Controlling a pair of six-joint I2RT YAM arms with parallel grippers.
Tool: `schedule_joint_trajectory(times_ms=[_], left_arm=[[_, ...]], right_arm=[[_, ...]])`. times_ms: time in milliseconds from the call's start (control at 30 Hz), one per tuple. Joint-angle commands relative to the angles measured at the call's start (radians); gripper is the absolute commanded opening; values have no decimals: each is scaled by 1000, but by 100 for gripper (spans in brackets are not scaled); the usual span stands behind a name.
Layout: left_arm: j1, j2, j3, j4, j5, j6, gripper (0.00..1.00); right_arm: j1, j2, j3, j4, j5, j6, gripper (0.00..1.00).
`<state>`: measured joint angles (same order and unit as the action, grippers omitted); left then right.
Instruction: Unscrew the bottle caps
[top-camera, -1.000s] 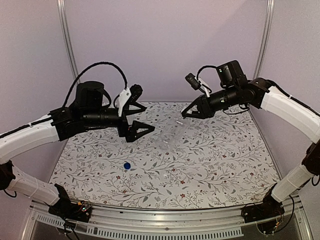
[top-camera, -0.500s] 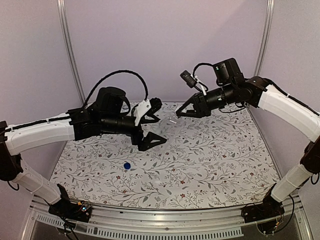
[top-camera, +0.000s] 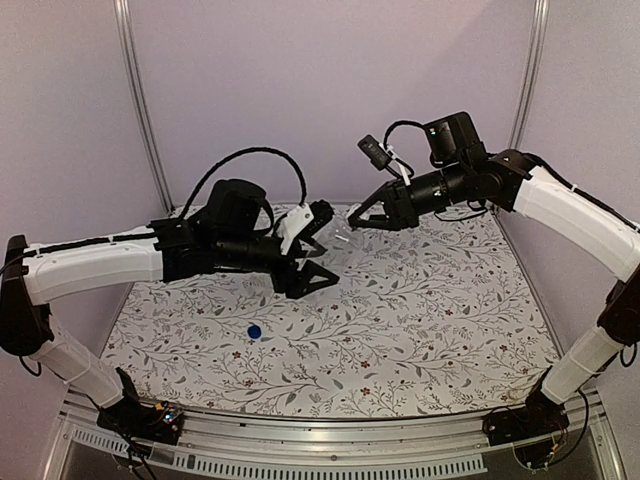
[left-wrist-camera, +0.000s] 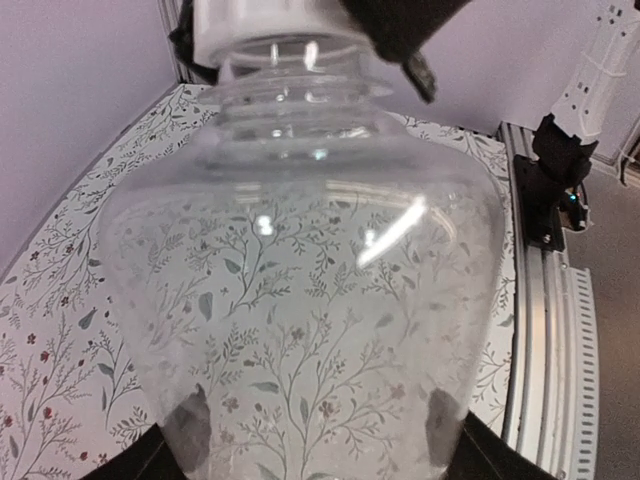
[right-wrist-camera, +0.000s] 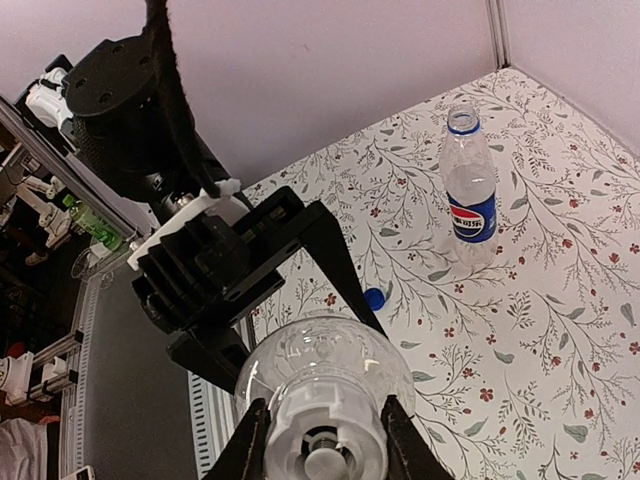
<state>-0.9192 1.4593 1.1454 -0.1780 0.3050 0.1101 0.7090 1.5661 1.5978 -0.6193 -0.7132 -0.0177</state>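
Note:
The plain clear bottle is held in the air between both arms. My left gripper is closing on its body, and its fingers show dark through the plastic. My right gripper is shut on the whitish cap, which is also at the top of the left wrist view. The bottle is faint in the top view. The Pepsi bottle stands upright on the table with an open neck. The blue cap lies loose on the table, also in the top view.
The floral table cloth covers the table. Metal frame posts stand at the back corners, with purple walls behind. A rail runs along the near edge. The left arm reaches across the left half.
My left arm has swung right and forward until its jaws are round the bottle's body. My right gripper, holding the cap end, has shifted slightly left and up.

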Motion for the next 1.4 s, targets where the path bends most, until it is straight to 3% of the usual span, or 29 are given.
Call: schedule_joint_trajectory(times_ms=[0, 333, 467, 700, 733, 867, 933, 1167, 1367], left_arm=[[-18, 4, -1, 59, 19, -6, 71], [-19, -2, -44, 111, 45, -16, 54], [-18, -10, -71, 149, 51, -30, 46], [-19, -45, -131, 255, 20, -64, 31], [-18, -50, -140, 270, 12, -76, 30], [-19, -67, -187, 345, -6, -137, 27], [-20, -78, -208, 383, -16, -181, 25], [-31, -120, -281, 511, -28, -278, 22], [-47, -116, -286, 518, -47, -301, 20]], right_arm=[[7, 23, 22, 40, -23, 6, 0], [9, 37, 24, 69, -55, 13, 0], [8, 44, 18, 84, -49, 38, 10], [7, 46, 11, 116, -32, 64, 42], [8, 45, 3, 134, -26, 74, 53], [8, 11, -94, 313, -4, 168, 77], [9, -16, -162, 441, 10, 257, 83], [32, -63, -246, 649, 91, 366, 85], [57, -47, -222, 670, 111, 373, 79]])
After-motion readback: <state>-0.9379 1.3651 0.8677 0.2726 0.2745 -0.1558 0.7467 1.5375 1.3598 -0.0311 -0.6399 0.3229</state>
